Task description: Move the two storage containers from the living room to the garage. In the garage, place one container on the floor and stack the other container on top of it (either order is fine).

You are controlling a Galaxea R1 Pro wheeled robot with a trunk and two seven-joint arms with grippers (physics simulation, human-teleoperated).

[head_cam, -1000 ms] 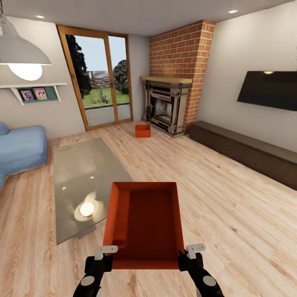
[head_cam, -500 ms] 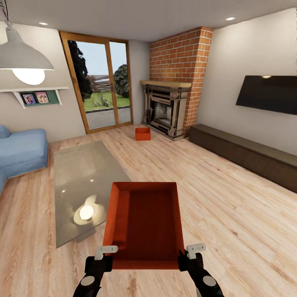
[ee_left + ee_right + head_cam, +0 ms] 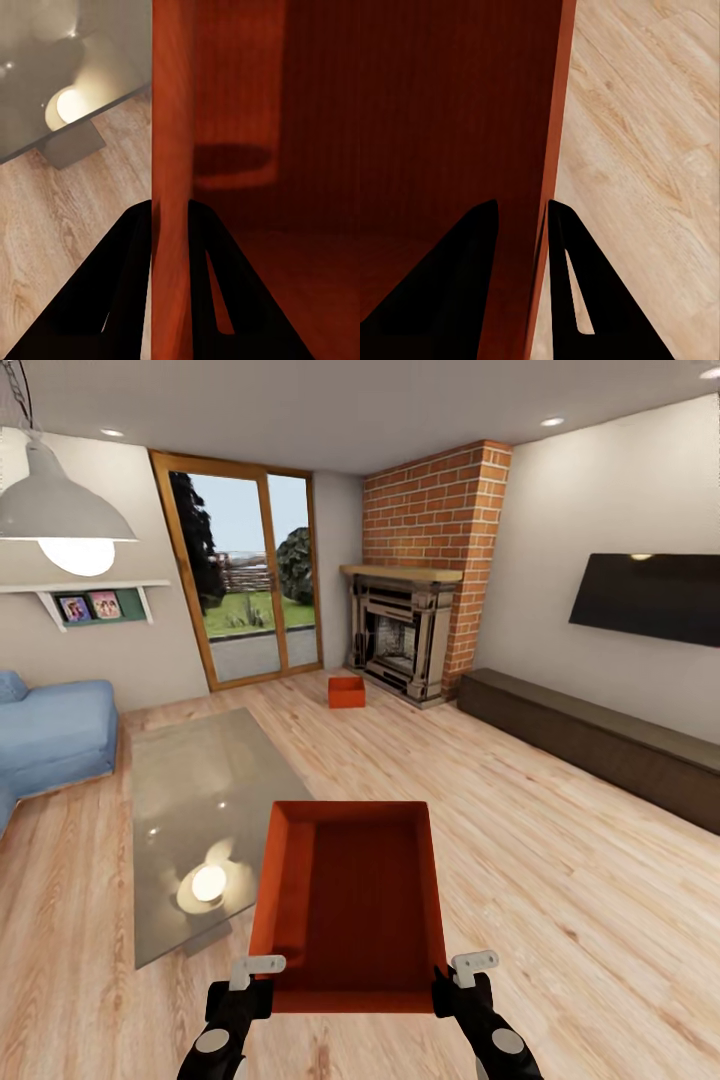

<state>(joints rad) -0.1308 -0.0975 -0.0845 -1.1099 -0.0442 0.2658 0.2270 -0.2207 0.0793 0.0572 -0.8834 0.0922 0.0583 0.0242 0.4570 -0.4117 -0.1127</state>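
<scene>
Living room: container [image 3: 350,900] walls (both) between fingers [image 3: 135,247]

head: high, facing forward-down over the living room | wrists: close along the held container [image 3: 347,905] walls — shared with head

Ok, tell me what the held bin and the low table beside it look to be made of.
Held storage container: probably plastic; thin orange-red walls with a dull, even sheen, each side wall pinched by a pincer.
Low table: looks like glass; its smooth grey top mirrors the pendant lamp as a bright spot.
</scene>
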